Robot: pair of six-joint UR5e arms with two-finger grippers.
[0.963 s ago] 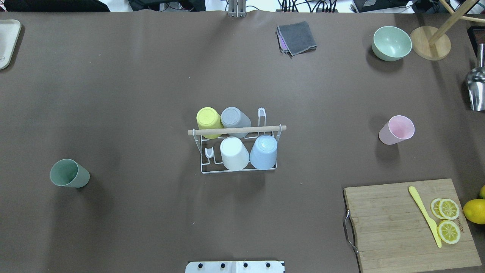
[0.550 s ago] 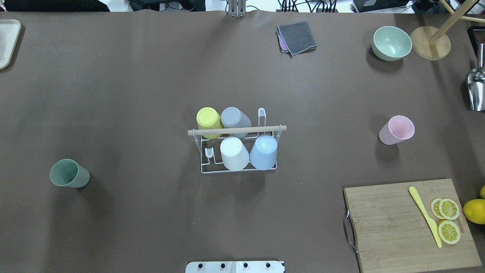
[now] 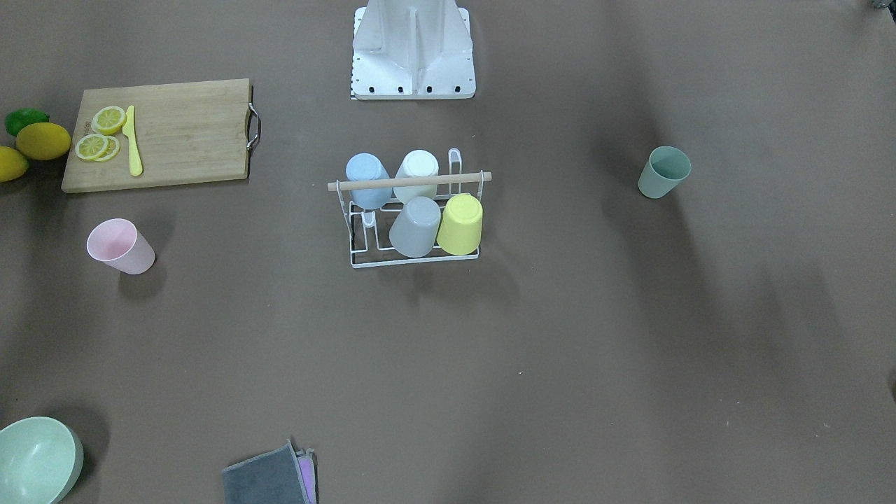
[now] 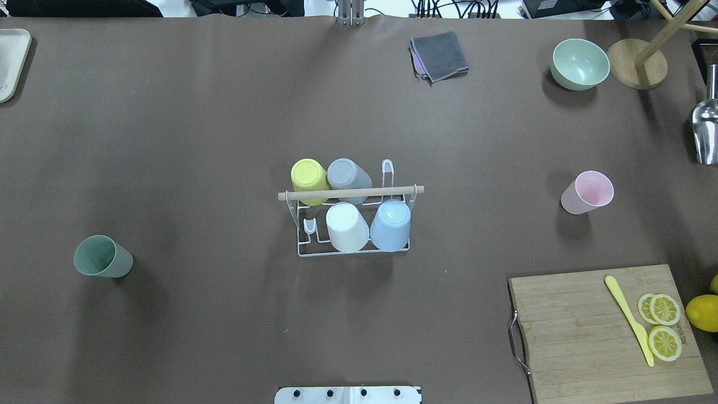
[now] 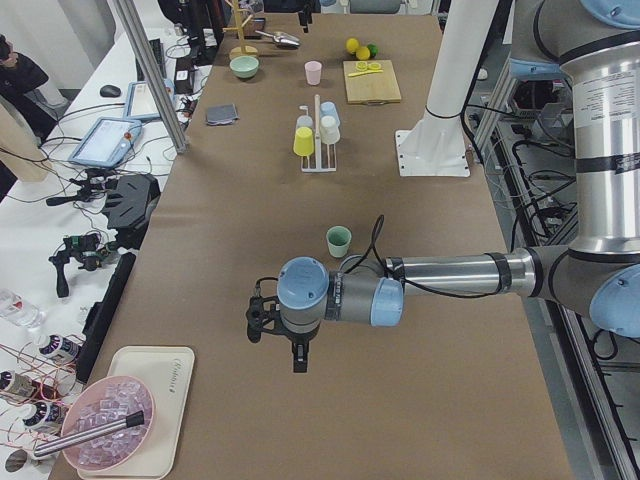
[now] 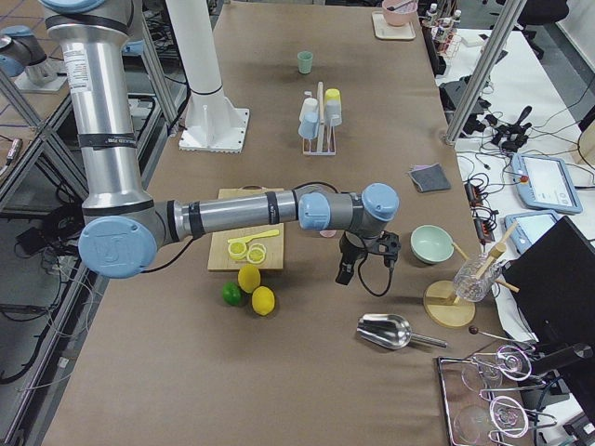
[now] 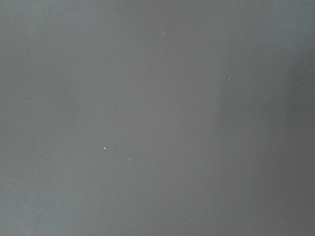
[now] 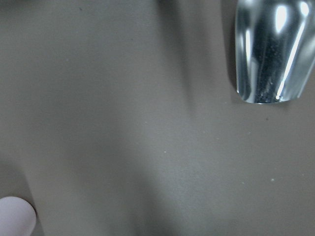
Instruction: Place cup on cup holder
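The white wire cup holder (image 4: 305,253) with a wooden rod handle (image 4: 392,191) stands mid-table; it also shows in the front view (image 3: 414,263). Yellow (image 4: 309,179), grey (image 4: 348,177), white (image 4: 346,226) and blue (image 4: 391,224) cups sit upside down on it. Two prongs are bare. A green cup (image 4: 102,257) stands at the left, a pink cup (image 4: 587,192) at the right. My left gripper (image 5: 298,360) hangs above the table on the near side of the green cup (image 5: 339,241). My right gripper (image 6: 346,274) hangs near the pink cup. I cannot tell whether either is open or shut.
A cutting board (image 4: 583,336) with lemon slices (image 4: 664,325) and a yellow knife (image 4: 628,320) lies near right. A green bowl (image 4: 580,63), a wooden stand (image 4: 637,70), a metal scoop (image 4: 705,132) and a grey cloth (image 4: 440,55) are at the back. A tray (image 4: 10,62) lies far left.
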